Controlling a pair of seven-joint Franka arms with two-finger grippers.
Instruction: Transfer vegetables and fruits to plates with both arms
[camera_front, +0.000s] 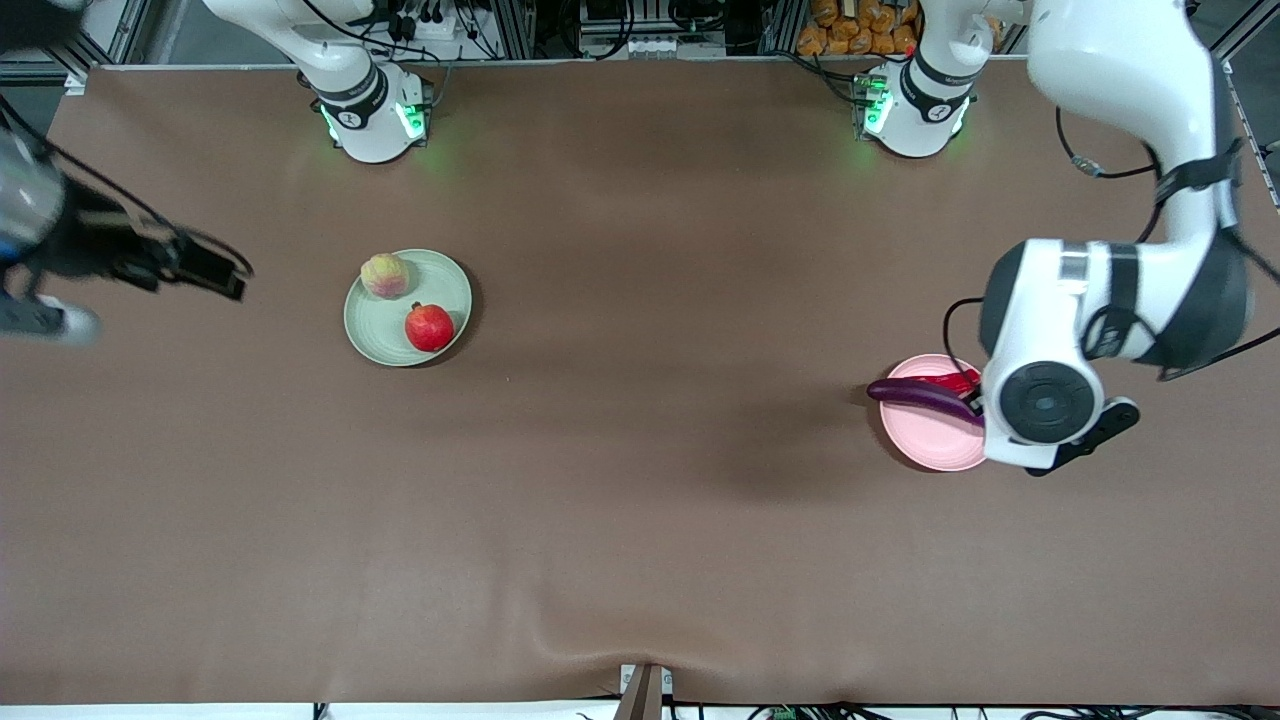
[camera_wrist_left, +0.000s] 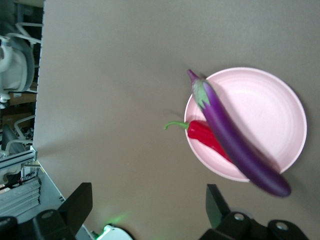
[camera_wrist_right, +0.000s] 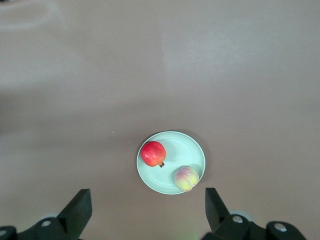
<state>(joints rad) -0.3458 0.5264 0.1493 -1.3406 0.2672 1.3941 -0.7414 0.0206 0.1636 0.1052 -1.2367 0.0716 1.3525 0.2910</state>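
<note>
A pale green plate (camera_front: 380, 325) holds the pinkish-yellow peach (camera_front: 385, 276) and the deep-red fruit (camera_front: 429, 327); the right wrist view shows the same plate (camera_wrist_right: 180, 147), red fruit (camera_wrist_right: 153, 153) and peach (camera_wrist_right: 186, 178). The purple eggplant (camera_wrist_left: 235, 140) lies across the pale pink plate (camera_wrist_left: 270, 105), both ends over the rim. The red chili (camera_wrist_left: 205, 136) is partly under it, stem poking out. My left gripper (camera_wrist_left: 148, 195) hangs open and empty over the table beside the pink plate (camera_front: 935, 445). My right gripper (camera_wrist_right: 148, 200), open and empty, is high over the table beside the green plate.
The two arm bases (camera_front: 372, 115) (camera_front: 912, 105) glow green at the table's edge farthest from the front camera. The left arm's wrist (camera_front: 1040, 400) covers part of the pink plate in the front view. The brown cloth has a wrinkle (camera_front: 600, 640) near the camera's edge.
</note>
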